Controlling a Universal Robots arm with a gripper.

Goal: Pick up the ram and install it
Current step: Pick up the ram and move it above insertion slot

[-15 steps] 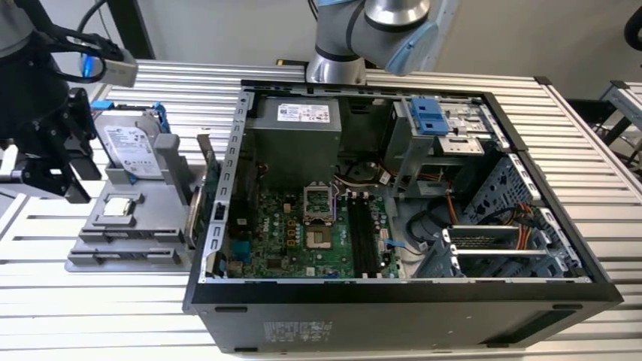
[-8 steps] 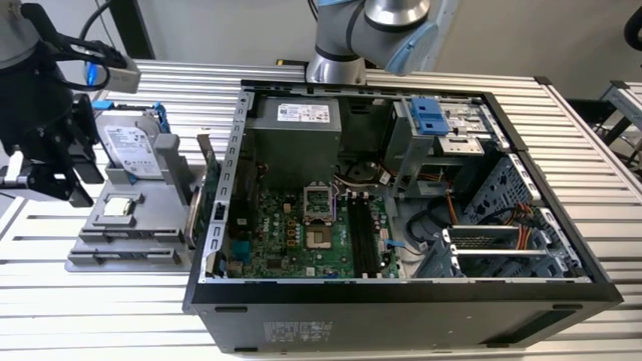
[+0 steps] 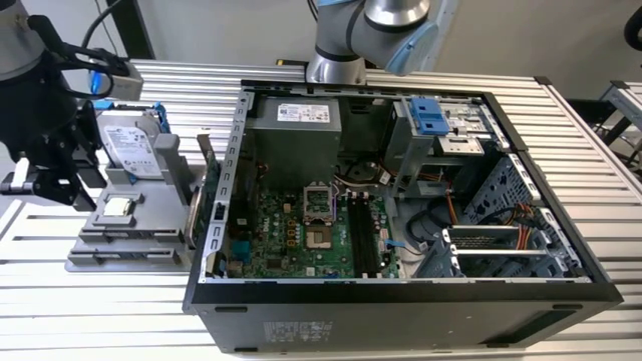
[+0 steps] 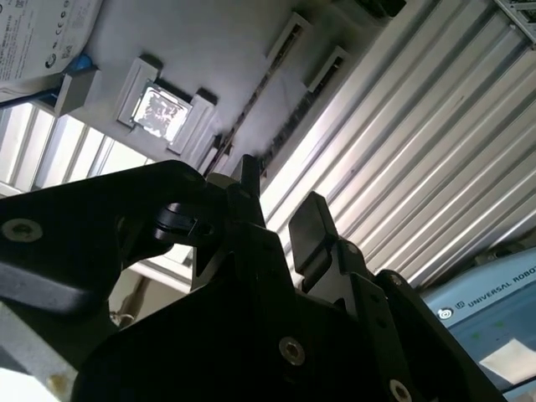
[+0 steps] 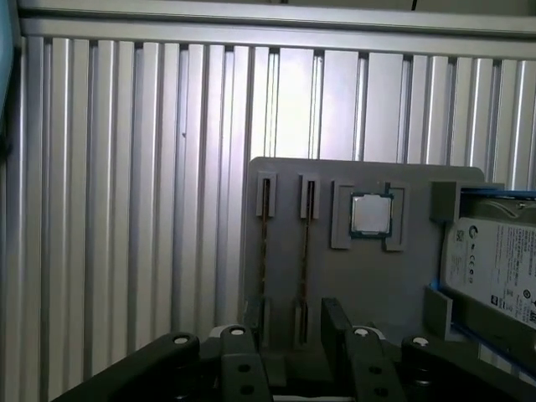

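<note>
Two ram sticks stand on edge in slots of a grey holder (image 5: 402, 310); they show as thin dark strips, one (image 5: 265, 243) beside the other (image 5: 305, 251), and one strip (image 4: 251, 105) shows in the second wrist view. My black gripper (image 5: 293, 322) hovers above the holder's near end, open, with nothing between its fingers (image 5: 335, 322). In the first wrist view the second strip lines up with the gap between them. In the exterior view the gripper (image 3: 71, 184) hangs at the far left, over the holder (image 3: 120, 244). The black motherboard slots (image 3: 361, 233) lie inside the open computer case.
A square silver processor chip (image 5: 371, 215) and a silver hard drive in a blue frame (image 5: 494, 260) share the holder. The open case (image 3: 401, 293) stands on the exterior view's right of it, on a ribbed metal table (image 5: 126, 209). A green card (image 3: 201, 199) stands upright between holder and case.
</note>
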